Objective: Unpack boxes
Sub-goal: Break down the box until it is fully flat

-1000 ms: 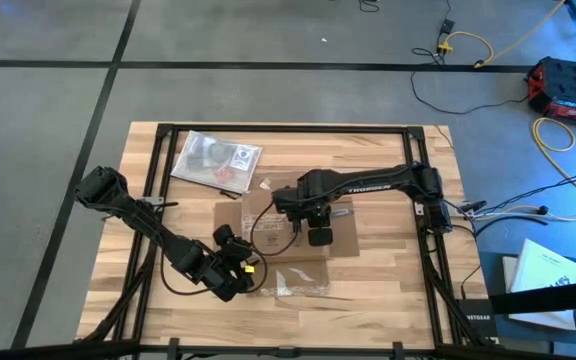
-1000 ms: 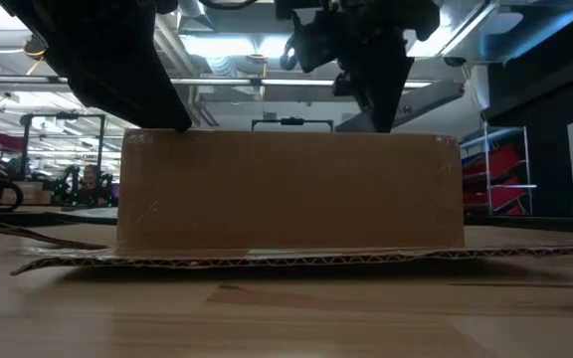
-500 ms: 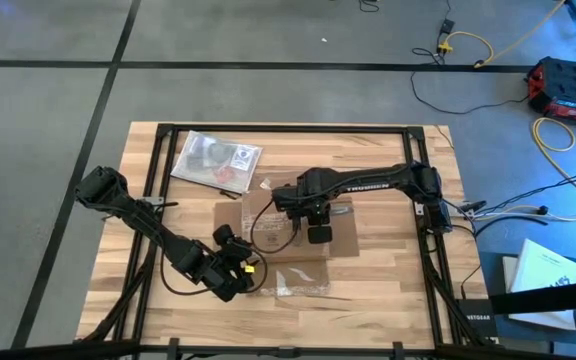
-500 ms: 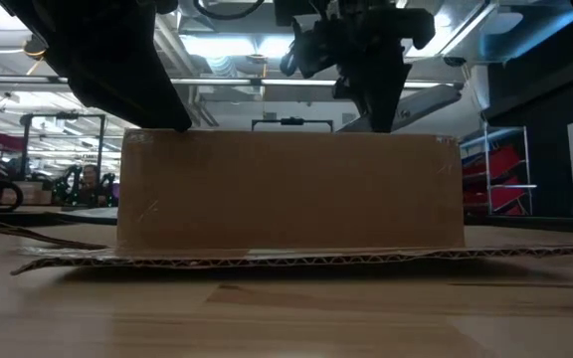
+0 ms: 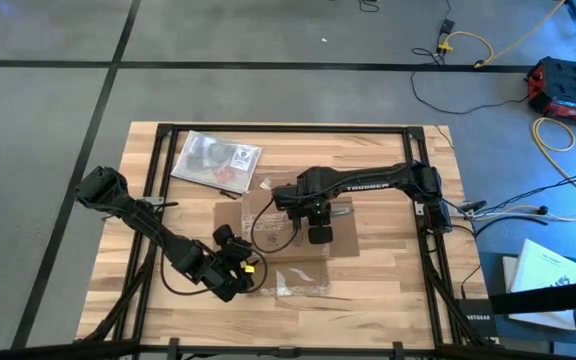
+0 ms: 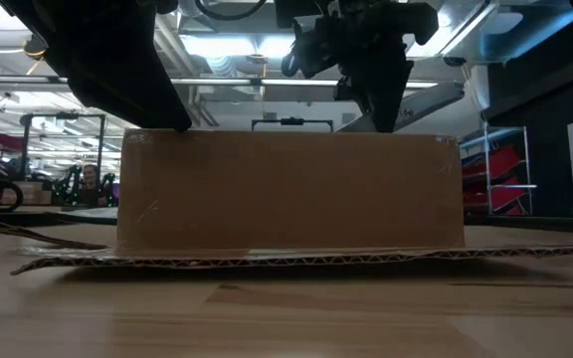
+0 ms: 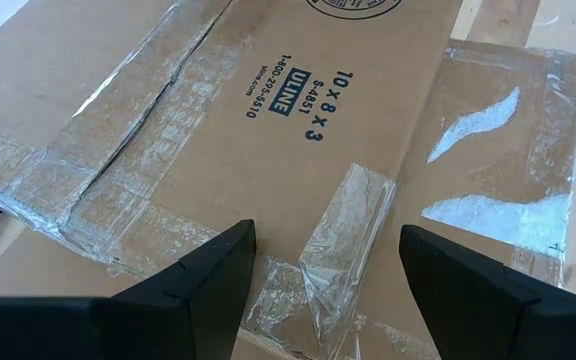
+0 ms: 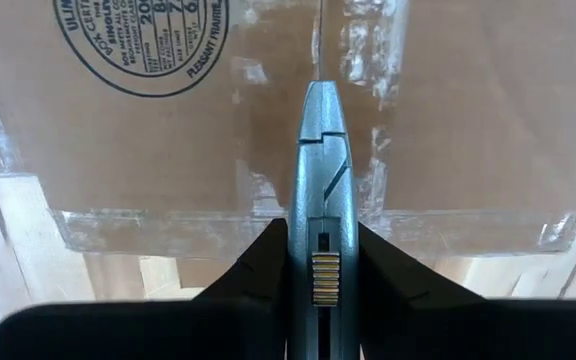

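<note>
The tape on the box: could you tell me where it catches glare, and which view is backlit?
Left wrist view: the clear tape strips on the brown box shine white, brightest on the side flap. Right wrist view: milder sheen on the tape along the box edge, past the grey utility knife in the right hand. Low view: bright ceiling lights leave both arms as dark silhouettes.

A light wooden plank table with a black metal frame around its edges carries the items. A shallow brown cardboard box with opened flaps and shiny clear tape strips lies flat near its middle. A clear, silvery plastic bag lies close to the box, toward the far left corner.
</note>
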You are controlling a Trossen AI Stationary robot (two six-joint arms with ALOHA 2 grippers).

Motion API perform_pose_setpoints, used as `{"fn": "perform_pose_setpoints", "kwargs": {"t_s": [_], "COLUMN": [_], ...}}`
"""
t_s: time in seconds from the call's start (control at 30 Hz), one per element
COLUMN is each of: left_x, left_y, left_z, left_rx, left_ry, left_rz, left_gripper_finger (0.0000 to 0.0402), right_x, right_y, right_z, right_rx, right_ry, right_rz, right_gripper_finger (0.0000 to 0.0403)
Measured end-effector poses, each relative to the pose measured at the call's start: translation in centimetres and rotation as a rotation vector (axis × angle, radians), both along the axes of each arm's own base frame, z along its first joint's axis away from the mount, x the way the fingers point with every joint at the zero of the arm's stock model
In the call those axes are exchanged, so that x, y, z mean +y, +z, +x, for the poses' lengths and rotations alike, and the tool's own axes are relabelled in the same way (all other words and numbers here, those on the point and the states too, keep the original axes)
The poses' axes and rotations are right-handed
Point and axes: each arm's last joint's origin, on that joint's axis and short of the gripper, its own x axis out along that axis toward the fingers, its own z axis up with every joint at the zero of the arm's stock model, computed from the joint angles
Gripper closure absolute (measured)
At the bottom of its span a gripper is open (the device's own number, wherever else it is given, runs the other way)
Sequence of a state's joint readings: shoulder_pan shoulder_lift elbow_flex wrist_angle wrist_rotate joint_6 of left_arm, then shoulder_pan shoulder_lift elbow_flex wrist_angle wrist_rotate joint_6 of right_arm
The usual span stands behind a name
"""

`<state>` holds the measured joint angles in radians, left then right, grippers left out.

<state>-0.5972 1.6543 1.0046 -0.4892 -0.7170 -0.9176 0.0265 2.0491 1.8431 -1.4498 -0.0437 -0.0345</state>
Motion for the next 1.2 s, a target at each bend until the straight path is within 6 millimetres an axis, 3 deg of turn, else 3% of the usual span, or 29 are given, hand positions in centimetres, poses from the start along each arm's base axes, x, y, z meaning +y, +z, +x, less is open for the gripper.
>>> {"fn": "perform_pose_setpoints", "kwargs": {"t_s": [0.47, 0.8, 1.2], "left_x": [0.0, 0.0, 0.0], "left_y": [0.0, 0.0, 0.0], "left_z": [0.0, 0.0, 0.0], "left_rx": [0.0, -0.001, -0.002], "left_ry": [0.0, 0.0, 0.001], "left_rz": [0.001, 0.001, 0.001], "left_gripper_finger": [0.0163, 0.0163, 0.0163], "right_x": [0.0, 0.0, -0.1], "right_y": [-0.1, -1.4, -0.8], "right_z": [-0.2, 0.2, -0.2], "right_rx": [0.028, 0.073, 0.132], "right_ry": [0.018, 0.031, 0.054], "right_rz": [0.001, -0.004, -0.032], "right_gripper_finger": [0.0345, 0.0345, 0.0345]}}
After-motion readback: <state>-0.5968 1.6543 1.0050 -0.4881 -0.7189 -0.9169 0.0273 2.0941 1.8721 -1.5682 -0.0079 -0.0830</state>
